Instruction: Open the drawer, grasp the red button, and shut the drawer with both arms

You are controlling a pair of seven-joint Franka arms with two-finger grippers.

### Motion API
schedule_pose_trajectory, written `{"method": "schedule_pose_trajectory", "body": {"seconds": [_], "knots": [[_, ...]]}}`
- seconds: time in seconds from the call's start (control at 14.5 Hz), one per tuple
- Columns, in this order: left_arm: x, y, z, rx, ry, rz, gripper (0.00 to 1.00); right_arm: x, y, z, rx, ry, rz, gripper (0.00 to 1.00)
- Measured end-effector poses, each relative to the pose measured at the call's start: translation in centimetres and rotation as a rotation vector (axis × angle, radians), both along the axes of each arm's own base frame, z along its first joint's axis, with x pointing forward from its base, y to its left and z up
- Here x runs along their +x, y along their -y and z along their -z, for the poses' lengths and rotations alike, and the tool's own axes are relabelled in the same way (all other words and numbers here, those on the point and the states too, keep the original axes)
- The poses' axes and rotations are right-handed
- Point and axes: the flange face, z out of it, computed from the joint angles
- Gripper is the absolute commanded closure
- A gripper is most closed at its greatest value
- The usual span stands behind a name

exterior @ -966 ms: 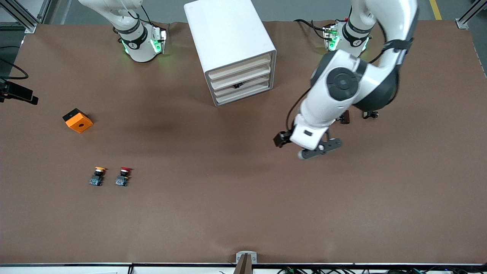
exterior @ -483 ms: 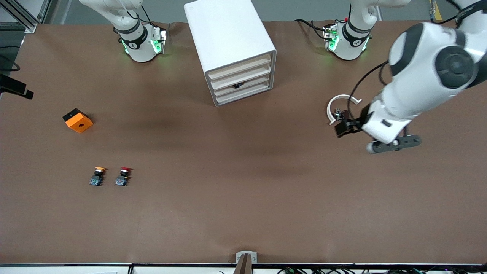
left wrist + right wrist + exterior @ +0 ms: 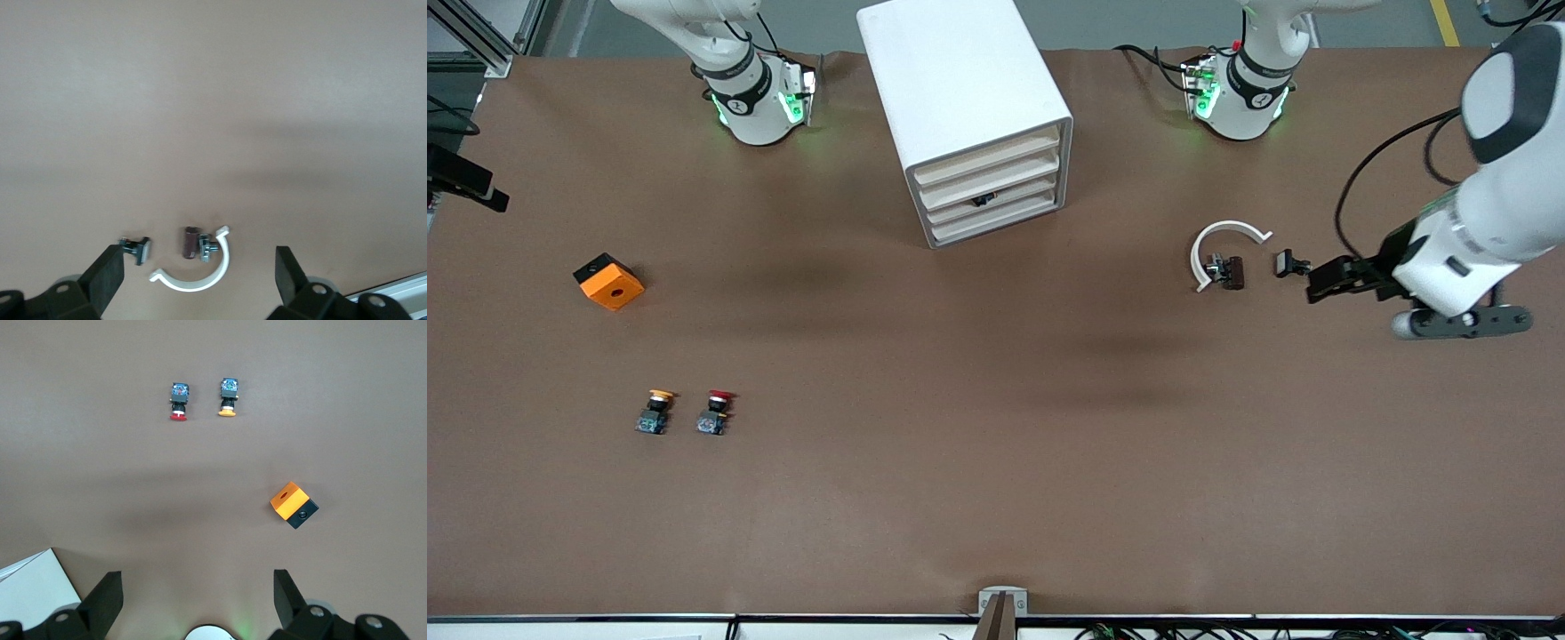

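The white cabinet (image 3: 960, 80) stands between the two arm bases, its cream drawer (image 3: 989, 182) fronts all pushed in. The red-capped button (image 3: 717, 412) lies on the brown table toward the right arm's end, and it shows in the right wrist view as the button (image 3: 179, 401). My left gripper (image 3: 1463, 323) hangs open and empty over the table at the left arm's end. In its wrist view the left gripper (image 3: 197, 267) frames small parts. My right gripper (image 3: 197, 587) is open and empty, high over the right arm's end of the table, at the left edge of the front view.
An orange-yellow-capped button (image 3: 655, 412) lies beside the red one, and an orange cube (image 3: 608, 281) lies farther from the front camera. A white curved clip (image 3: 1223, 242), a brown part (image 3: 1232, 272) and a small black part (image 3: 1288, 263) lie close to the left gripper.
My left arm has swung from over the table beside the cabinet out to the left arm's end, uncovering the white clip and small parts. The right arm has stayed put.
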Motion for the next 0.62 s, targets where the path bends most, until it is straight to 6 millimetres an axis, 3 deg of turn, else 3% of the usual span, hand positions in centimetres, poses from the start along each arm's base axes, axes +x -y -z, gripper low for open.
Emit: {"method": "schedule_pose_trajectory", "body": {"seconds": [0.14, 0.62], "knots": [[-0.7, -1.9, -1.3, 0.001, 0.022, -0.008, 0.0, -0.5, 0.2, 0.1, 0.002, -0.001, 0.005, 0.0], [-1.7, -4.5, -6.0, 0.006, 0.125, 0.022, 0.0, -1.0, 0.4, -0.1, -0.018, 0.005, 0.006, 0.0]]}}
